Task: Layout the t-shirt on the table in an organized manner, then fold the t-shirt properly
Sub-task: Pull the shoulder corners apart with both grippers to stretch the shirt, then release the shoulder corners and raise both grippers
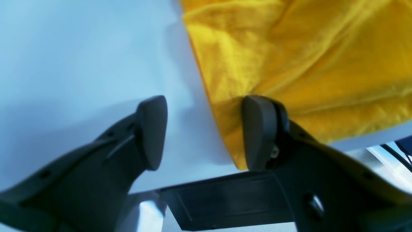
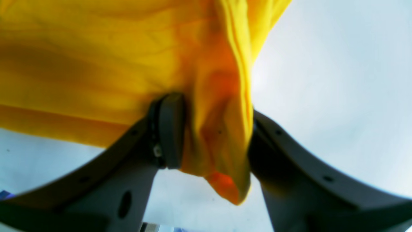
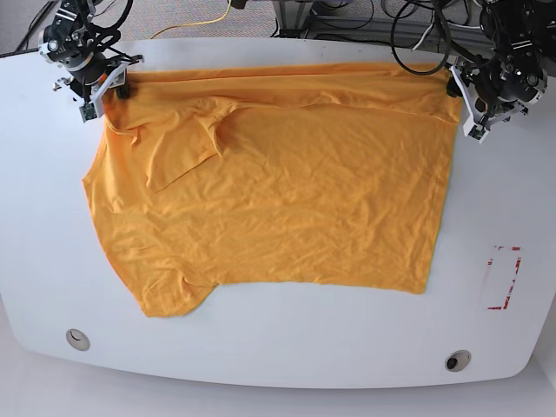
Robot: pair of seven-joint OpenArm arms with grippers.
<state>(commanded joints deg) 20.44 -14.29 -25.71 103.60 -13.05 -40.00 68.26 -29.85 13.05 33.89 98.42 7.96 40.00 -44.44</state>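
Note:
The orange-yellow t-shirt [image 3: 278, 200] lies spread out and wrinkled across the white table [image 3: 278, 365], with one sleeve folded onto the body at the upper left. My left gripper [image 3: 455, 90] sits at the shirt's far right corner. In the left wrist view it [image 1: 206, 132] is open, and the shirt's edge [image 1: 289, 64] lies flat on the table, reaching partway into the gap beside one finger. My right gripper [image 3: 111, 85] is at the far left corner. Its jaws [image 2: 217, 135] stand wide apart, with a bunched fold of the shirt [image 2: 222, 138] between them.
Two round grommet holes [image 3: 77, 339] [image 3: 457, 360] sit near the front edge. A red-marked rectangle [image 3: 504, 278] lies right of the shirt. Cables and frame parts [image 3: 347, 17] run behind the table's far edge, close to both arms.

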